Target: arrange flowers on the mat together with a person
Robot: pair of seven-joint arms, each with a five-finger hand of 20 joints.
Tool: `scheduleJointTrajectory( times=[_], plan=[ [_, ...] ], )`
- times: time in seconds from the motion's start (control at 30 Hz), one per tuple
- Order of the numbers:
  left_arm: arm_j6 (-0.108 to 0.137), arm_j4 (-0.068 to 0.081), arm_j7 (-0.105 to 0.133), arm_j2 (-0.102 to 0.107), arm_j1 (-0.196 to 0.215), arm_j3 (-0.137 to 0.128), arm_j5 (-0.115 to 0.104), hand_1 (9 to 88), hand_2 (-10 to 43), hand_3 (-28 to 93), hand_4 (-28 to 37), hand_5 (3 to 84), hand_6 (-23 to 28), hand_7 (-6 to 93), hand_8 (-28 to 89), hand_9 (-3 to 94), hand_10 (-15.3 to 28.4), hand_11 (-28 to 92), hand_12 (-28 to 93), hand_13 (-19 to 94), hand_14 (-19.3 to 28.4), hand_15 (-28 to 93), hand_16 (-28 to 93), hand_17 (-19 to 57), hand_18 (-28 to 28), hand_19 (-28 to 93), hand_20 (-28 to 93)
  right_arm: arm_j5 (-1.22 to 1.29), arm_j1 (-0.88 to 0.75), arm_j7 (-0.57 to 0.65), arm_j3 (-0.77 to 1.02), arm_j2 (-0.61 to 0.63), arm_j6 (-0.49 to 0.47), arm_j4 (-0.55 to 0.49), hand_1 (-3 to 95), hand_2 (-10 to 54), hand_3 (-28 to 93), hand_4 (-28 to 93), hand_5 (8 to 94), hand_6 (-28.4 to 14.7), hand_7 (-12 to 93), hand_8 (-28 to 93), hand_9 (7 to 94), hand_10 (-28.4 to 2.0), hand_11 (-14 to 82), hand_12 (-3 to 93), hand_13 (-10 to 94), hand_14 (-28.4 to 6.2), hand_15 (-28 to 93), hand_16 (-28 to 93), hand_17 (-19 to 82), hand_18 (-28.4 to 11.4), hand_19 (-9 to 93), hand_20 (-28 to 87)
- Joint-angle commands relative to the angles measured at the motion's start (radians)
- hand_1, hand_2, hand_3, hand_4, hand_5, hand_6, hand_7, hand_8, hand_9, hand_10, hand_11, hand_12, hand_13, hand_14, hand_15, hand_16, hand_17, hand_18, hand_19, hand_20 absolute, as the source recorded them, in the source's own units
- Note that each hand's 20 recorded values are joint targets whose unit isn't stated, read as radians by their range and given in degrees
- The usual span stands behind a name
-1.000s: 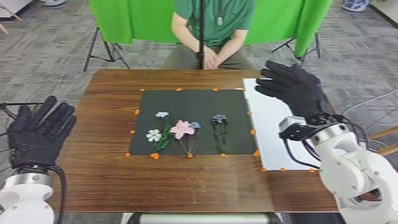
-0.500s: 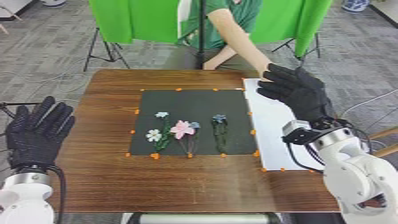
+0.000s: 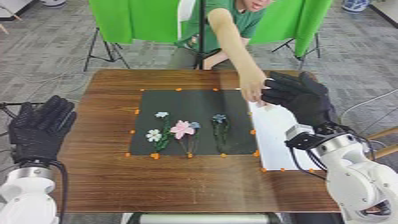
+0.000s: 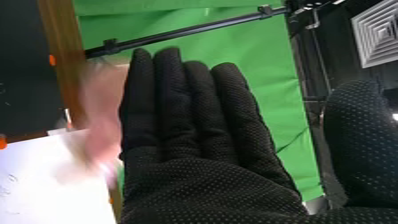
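Head view: near a person's hand (image 3: pixel 253 89) over smooth white paper (image 3: pixel 277 135), wide-open right hand (image 3: pixel 308 104) in black fabric; beside the wooden table (image 3: pixel 169 185), relaxed, open left hand (image 3: pixel 37 137).

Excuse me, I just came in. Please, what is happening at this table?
A person's hand is close to the robot's open right hand, above the white sheet; I cannot tell if they touch. A pink flower, a white flower and blue flowers lie on the dark mat. The left hand is open at the left side of the table.
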Motion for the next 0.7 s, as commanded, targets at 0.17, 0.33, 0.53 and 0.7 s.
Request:
scheduleJointTrajectory(
  times=[0.17,0.33,0.53,0.7],
  plan=[
    [0.015,-0.024,0.012,-0.004,0.053,-0.019,-0.004,26.5,17.7,69,-28.3,47.3,9.4,22.0,-10,40.6,16.9,23,12,32,17.1,40,-6,-4.7,13.7,35,13,0.007,-0.004,-0.033,0.0,0.011,0.029,-0.018,17.9,8.6,70,-23,52.8,-4.6,21,-9,53.7,-17.4,16.6,21.4,37,-14.4,29,22,16,-16.1,41,21],
    [0.0,-0.008,0.007,0.013,0.014,0.005,-0.011,26.5,17.6,69,-28.3,46.9,9.3,21.6,-10,40.5,16.9,24,12,32,17.1,42,-7,-4.8,14.1,35,14,0.016,0.012,-0.04,-0.006,0.023,0.016,-0.014,17.8,8.6,70,-23,54.2,-3.8,28,-10,50.4,-16.9,10.6,19.7,36,-14.4,20,22,16,-15.8,35,18],
    [0.004,-0.011,0.015,0.001,0.011,0.013,-0.013,26.5,17.5,69,-28.3,47.1,9.1,20.0,-10,40.7,16.5,23,11,32,16.2,37,-8,-4.9,14.1,34,13,0.007,0.006,-0.056,-0.008,0.018,0.027,-0.019,17.8,8.6,70,-23,51.4,-4.3,19,-11,48.4,-16.8,7.8,18.5,36,-14.5,17,23,16,-16.0,34,18],
    [-0.016,-0.006,0.01,0.002,0.002,0.022,-0.017,26.5,17.3,69,-28.3,46.6,8.9,16.6,-10,41.1,16.0,22,11,32,15.6,34,-8,-4.7,13.9,33,12,0.018,-0.006,-0.045,-0.004,0.021,0.023,-0.022,18.2,8.4,70,-23,50.2,-4.1,18,-10,47.2,-16.4,6.7,18.2,36,-14.3,17,24,16,-16.1,34,18]
  ],
)
